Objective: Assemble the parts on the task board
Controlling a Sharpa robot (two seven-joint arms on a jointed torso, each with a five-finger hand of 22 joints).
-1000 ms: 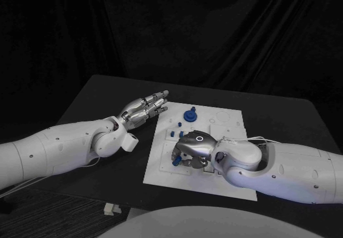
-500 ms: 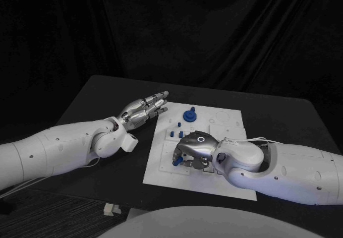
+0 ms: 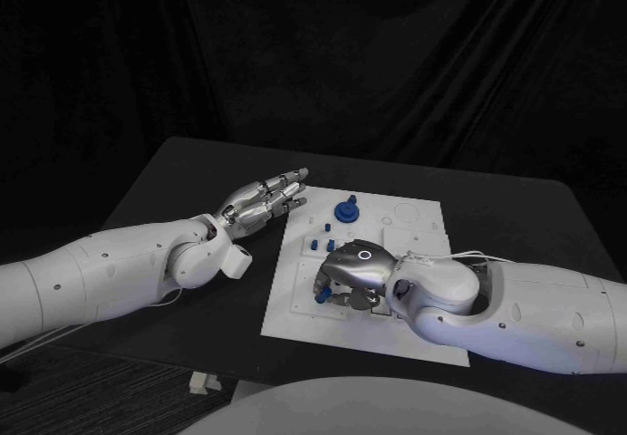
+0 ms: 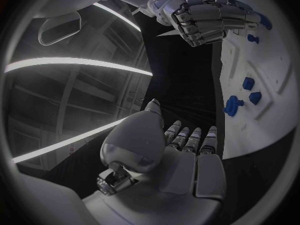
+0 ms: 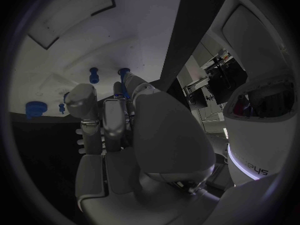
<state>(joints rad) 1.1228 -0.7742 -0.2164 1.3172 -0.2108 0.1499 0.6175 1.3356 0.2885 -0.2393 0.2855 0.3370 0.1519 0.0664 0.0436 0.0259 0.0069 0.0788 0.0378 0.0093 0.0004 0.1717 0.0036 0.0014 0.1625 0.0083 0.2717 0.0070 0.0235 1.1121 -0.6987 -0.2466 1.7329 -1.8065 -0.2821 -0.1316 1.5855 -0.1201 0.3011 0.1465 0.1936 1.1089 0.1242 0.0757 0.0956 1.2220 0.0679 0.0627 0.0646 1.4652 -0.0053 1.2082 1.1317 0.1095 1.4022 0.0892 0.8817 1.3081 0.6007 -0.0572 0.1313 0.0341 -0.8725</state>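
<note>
The task board (image 3: 372, 272) lies flat in the middle of the black desk (image 3: 509, 217). A round blue part (image 3: 346, 210) stands upright in the board's far section. Small blue pegs (image 3: 320, 243) are seated in the board just nearer than it, between the round part and the right robot hand (image 3: 351, 274).

The right robot hand is held above the board's middle, with its fingers curled down over a blue part (image 3: 320, 288), of which only a small portion is exposed at the fingertips. Most of that section of the board is blocked from the head camera by this hand and its wrist. In the right wrist view, the fingers (image 5: 103, 117) are seen pressed together toward the board beside a blue peg; whether the part is actually gripped cannot be told.

The left robot hand (image 3: 262, 198) is held over the desk just beside the board's far left corner, released, fingers extended and nothing held.

Compared with the frame one second earlier, the right robot hand has shifted only slightly over the board. The left robot hand is unchanged.
</note>
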